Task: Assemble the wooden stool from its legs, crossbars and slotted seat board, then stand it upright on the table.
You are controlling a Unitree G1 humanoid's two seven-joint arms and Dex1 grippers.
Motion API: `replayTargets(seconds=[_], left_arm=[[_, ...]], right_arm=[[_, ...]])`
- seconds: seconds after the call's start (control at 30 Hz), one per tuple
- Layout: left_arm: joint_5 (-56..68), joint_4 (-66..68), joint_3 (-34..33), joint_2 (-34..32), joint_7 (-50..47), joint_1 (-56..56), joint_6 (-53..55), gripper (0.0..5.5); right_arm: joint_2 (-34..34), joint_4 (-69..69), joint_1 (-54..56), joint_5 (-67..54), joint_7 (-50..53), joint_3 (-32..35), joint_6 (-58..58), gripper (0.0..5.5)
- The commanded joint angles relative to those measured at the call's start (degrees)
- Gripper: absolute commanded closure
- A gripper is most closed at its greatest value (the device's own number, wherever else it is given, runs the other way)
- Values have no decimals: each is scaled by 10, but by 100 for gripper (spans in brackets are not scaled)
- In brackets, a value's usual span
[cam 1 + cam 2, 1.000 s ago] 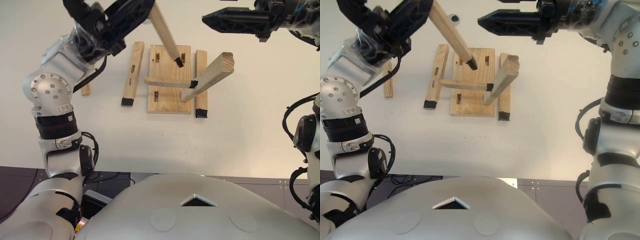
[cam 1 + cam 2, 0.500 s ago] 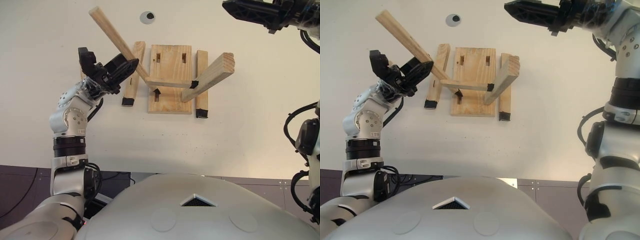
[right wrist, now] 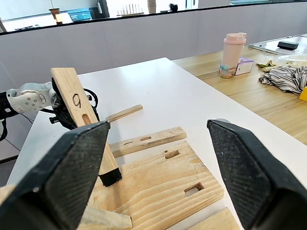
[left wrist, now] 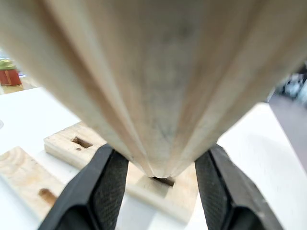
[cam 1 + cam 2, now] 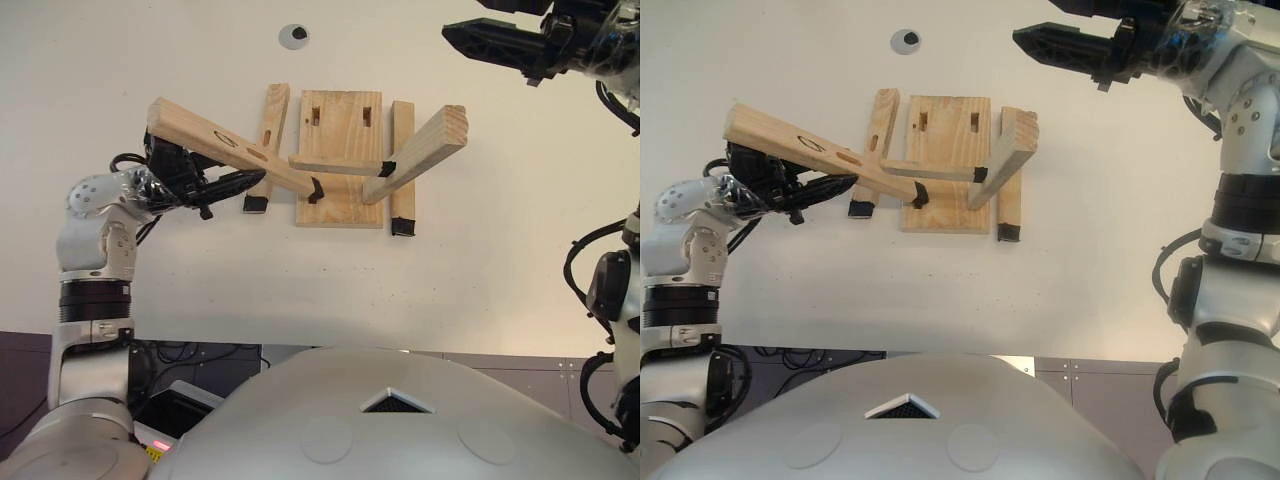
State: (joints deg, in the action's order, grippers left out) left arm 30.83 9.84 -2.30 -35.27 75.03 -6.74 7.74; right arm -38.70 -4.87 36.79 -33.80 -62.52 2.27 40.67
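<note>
— Change since half a second ago?
— Yes: the left claw (image 5: 240, 180), pinching the held leg (image 5: 215, 143), has swung it from steep to shallow. Its capped end now sits at the seat board's (image 5: 345, 205) left edge.
— Counts?
— Four legs on or over the counter (image 5: 300, 280): held leg, left flat leg (image 5: 265, 145), right flat leg (image 5: 402, 165), propped leg (image 5: 425, 148). Two crossbars: joined crossbar (image 5: 335, 163), loose crossbar (image 3: 123, 113). Farthest, the right claw (image 5: 462, 20) hangs spread.

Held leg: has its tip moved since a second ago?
Yes. The held leg swung: tip from the far right slot of the seat board to its near left edge.
</note>
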Motion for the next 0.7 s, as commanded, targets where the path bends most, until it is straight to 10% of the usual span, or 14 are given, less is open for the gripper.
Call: replayTargets(seconds=[0.03,0.7], left_arm=[[-80,24,41,-32,14,4,-32,350],[-141,17,157,-102,71,-149,-28,350]], right_arm=[[8,12,-6,-1,9,6,-6,177],[35,80,-83,-12,68,25,-8,177]])
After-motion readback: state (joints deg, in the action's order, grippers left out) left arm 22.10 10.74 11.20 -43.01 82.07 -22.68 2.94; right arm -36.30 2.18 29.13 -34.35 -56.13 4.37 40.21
